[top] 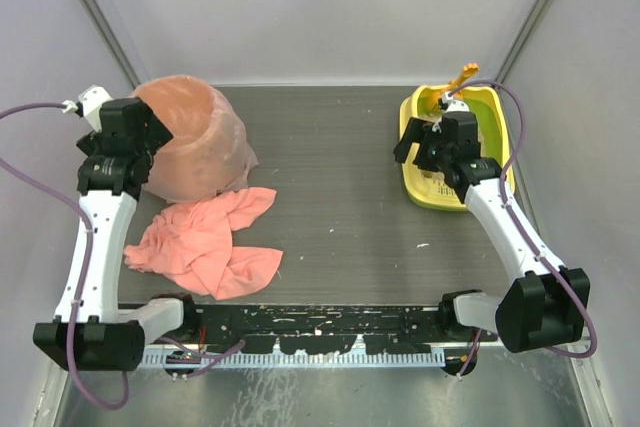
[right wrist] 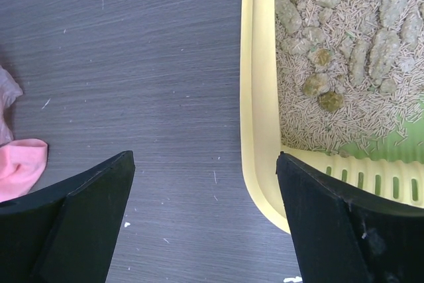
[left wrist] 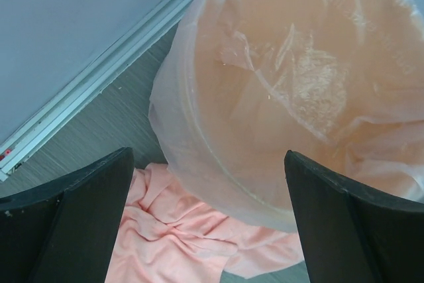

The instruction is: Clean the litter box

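The yellow litter box [top: 412, 147] sits at the far right of the table. The right wrist view shows its left rim [right wrist: 255, 97], beige pellet litter with several greenish clumps [right wrist: 344, 44], and the slotted grate [right wrist: 371, 180] at the near end. My right gripper [top: 440, 152] is open and empty above the box's left rim, one finger over the table and one over the box [right wrist: 205, 157]. My left gripper [top: 125, 147] is open and empty, held above the near edge of the pink-lined bin [left wrist: 209, 154].
The round bin with its pink liner [top: 190, 137] stands at the far left [left wrist: 291, 64]. A crumpled pink cloth [top: 210, 237] lies in front of it [left wrist: 179, 236] and just shows in the right wrist view [right wrist: 20, 164]. An orange scoop handle [top: 463, 75] sticks up at the box's far end.
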You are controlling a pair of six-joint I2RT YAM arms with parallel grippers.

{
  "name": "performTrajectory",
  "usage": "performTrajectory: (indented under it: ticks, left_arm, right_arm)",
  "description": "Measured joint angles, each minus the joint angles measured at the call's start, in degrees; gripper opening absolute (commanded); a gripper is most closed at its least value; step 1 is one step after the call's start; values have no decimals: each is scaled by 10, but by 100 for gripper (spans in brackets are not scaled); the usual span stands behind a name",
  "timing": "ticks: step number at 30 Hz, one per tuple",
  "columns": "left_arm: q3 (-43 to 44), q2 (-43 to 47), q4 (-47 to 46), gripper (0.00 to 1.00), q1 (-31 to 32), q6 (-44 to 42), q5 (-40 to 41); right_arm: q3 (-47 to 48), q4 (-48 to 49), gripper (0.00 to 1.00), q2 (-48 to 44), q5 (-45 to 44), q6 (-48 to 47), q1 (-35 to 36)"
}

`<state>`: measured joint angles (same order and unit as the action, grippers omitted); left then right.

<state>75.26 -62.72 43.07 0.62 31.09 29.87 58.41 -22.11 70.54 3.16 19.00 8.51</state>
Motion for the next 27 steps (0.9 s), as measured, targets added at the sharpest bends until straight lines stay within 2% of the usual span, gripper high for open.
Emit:
performTrajectory:
  ticks: [5, 12, 19, 27]
  left_arm:
    - [0, -52, -16, 100, -17, 9, 0]
    - [-8, -88, -42, 89, -56, 11, -16]
    - [-28, -127, -68, 53, -104, 10, -62]
    - [-23, -158, -86, 18, -109, 6, -113]
  right_arm:
    - [-2, 0, 93, 0, 4, -2, 2]
    - [-3, 0, 93, -4, 8, -5, 2]
    - [-3, 0, 91, -6, 16, -5, 2]
    - [-18, -2, 90, -21, 24, -5, 4]
